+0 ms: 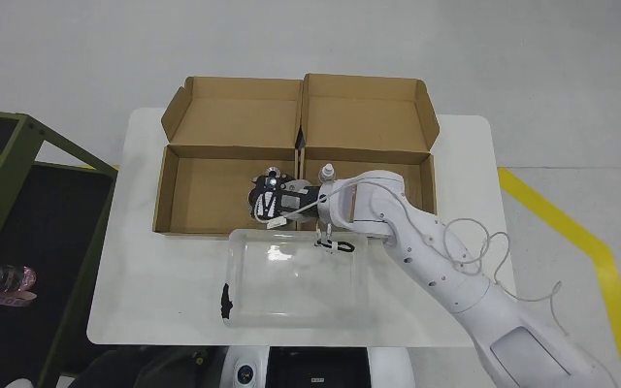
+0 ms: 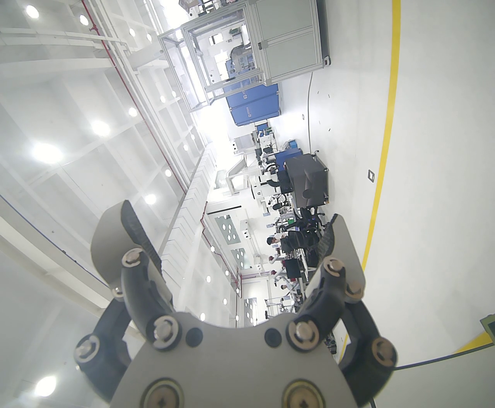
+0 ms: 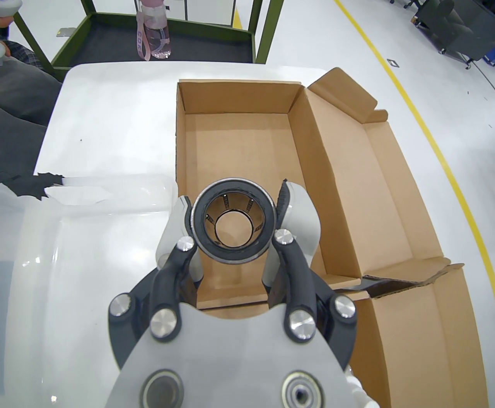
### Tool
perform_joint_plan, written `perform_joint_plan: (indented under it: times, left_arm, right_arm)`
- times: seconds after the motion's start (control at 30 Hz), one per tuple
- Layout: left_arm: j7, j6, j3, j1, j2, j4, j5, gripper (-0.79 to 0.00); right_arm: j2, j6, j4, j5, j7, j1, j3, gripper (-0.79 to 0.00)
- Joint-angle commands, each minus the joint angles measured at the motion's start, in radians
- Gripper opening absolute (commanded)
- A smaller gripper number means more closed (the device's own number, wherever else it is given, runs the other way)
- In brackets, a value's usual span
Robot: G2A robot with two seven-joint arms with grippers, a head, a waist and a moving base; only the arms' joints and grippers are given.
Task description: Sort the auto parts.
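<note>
My right gripper (image 3: 234, 210) is shut on a black ring-shaped bearing (image 3: 234, 220), holding it above the floor of the left cardboard box (image 3: 239, 154). In the top view the right gripper (image 1: 264, 197) hangs over the right end of that left box (image 1: 199, 194), with the right box (image 1: 412, 175) beside it. The clear plastic bin (image 1: 291, 281) lies in front of the boxes, with a ragged black patch (image 1: 225, 301) at its left edge and a black loop on my right arm showing over its top rim. My left gripper (image 2: 232, 228) is open and points about level across the hall, holding nothing.
Both boxes have their lids (image 1: 364, 112) folded back toward the far table edge. A dark green cart (image 1: 39, 213) stands left of the table (image 1: 136, 291). A pink bottle (image 3: 152, 31) sits on that cart.
</note>
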Motion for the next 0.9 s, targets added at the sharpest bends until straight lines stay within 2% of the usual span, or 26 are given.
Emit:
perform_joint_plan:
  times: [0.0,0.3,0.87]
  left_arm:
    - [0.0,0.0,0.0,0.0,0.0,0.0,0.0,0.0]
    - [0.0,0.0,0.0,0.0,0.0,0.0,0.0,0.0]
    - [0.0,0.0,0.0,0.0,0.0,0.0,0.0,0.0]
  right_arm:
    - [-0.006,0.005,0.024,-0.002,0.001,0.014,-0.012,-0.785]
    - [-0.038,0.032,0.128,-0.009,0.014,0.061,-0.069,-0.785]
    - [-0.077,0.058,0.241,-0.046,0.032,0.094,-0.115,-0.785]
